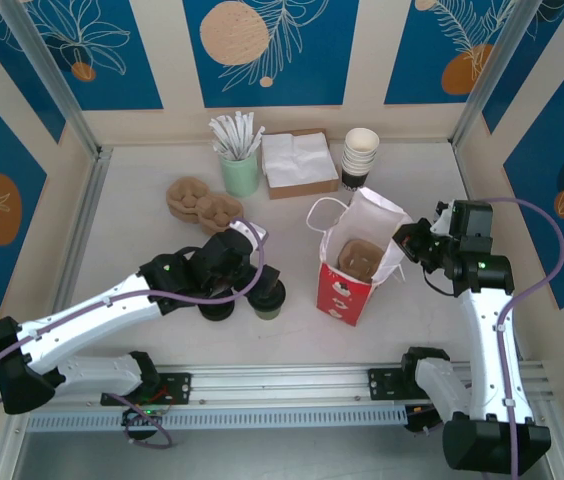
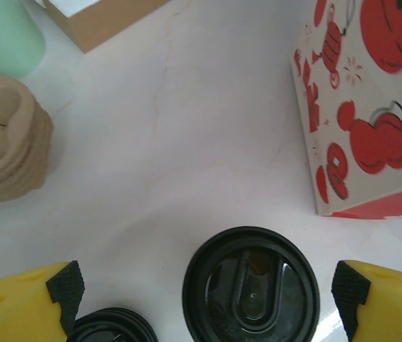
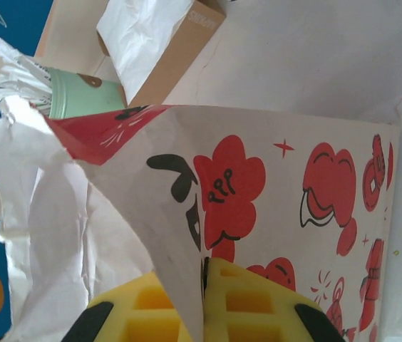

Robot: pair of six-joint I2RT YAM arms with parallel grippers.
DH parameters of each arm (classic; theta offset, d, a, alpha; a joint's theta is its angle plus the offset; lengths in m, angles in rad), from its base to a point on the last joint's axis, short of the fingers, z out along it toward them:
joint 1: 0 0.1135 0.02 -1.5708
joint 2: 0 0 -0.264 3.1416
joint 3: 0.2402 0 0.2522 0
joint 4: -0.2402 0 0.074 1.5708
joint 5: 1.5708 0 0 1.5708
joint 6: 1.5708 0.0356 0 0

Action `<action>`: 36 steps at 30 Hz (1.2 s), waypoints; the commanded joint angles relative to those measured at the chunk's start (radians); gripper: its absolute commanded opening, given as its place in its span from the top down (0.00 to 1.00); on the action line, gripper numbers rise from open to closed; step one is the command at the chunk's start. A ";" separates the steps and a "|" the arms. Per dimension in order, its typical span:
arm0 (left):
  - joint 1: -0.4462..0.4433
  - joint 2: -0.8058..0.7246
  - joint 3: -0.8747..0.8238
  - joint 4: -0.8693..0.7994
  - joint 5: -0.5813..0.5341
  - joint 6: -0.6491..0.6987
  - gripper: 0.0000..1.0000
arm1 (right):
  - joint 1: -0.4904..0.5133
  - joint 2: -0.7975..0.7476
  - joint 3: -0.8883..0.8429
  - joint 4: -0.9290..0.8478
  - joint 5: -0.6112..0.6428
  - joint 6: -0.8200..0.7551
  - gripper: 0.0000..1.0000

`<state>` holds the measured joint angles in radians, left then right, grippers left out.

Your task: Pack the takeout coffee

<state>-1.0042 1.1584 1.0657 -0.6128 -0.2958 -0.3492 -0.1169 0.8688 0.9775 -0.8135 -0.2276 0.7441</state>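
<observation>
The takeout coffee (image 2: 251, 288) stands on the table, its round black lid facing up, with a greenish side in the top view (image 1: 269, 296). My left gripper (image 2: 207, 286) is open and is above it, one black pad (image 2: 65, 285) to the left and the other far to the right, neither touching the cup. The red-and-white paper bag (image 1: 354, 268) stands open just right of the cup, with a brown cardboard insert (image 1: 358, 257) inside. My right gripper (image 3: 202, 274) is shut on the bag's upper right edge (image 3: 179, 235).
A low stack of bare black lids (image 2: 112, 329) lies just left of the cup. Brown cardboard carriers (image 1: 200, 201), a green holder of wrapped sticks (image 1: 240, 168), a napkin box (image 1: 300, 163) and stacked white cups (image 1: 361, 155) stand at the back.
</observation>
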 commanded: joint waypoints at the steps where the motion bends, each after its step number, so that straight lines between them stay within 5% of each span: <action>1: 0.005 0.022 -0.020 0.011 0.080 0.009 0.08 | -0.020 -0.008 -0.008 0.006 -0.056 -0.009 1.00; 4: -0.002 0.033 -0.036 0.022 0.091 0.012 0.06 | -0.034 -0.015 -0.003 -0.018 -0.037 -0.038 0.98; 15: -0.050 0.059 -0.085 0.013 0.052 -0.039 0.01 | -0.064 -0.016 0.044 -0.138 0.003 -0.111 0.57; 27: -0.083 0.108 -0.111 0.028 0.007 -0.134 0.01 | -0.084 -0.021 0.149 -0.250 0.042 -0.184 0.46; 36: -0.100 0.121 -0.116 0.031 -0.021 -0.170 0.14 | -0.092 -0.024 0.155 -0.251 0.027 -0.181 0.46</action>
<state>-1.0885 1.2667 0.9634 -0.5861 -0.2920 -0.4965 -0.2008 0.8536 1.1072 -1.0420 -0.1871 0.5816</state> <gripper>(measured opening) 0.872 0.544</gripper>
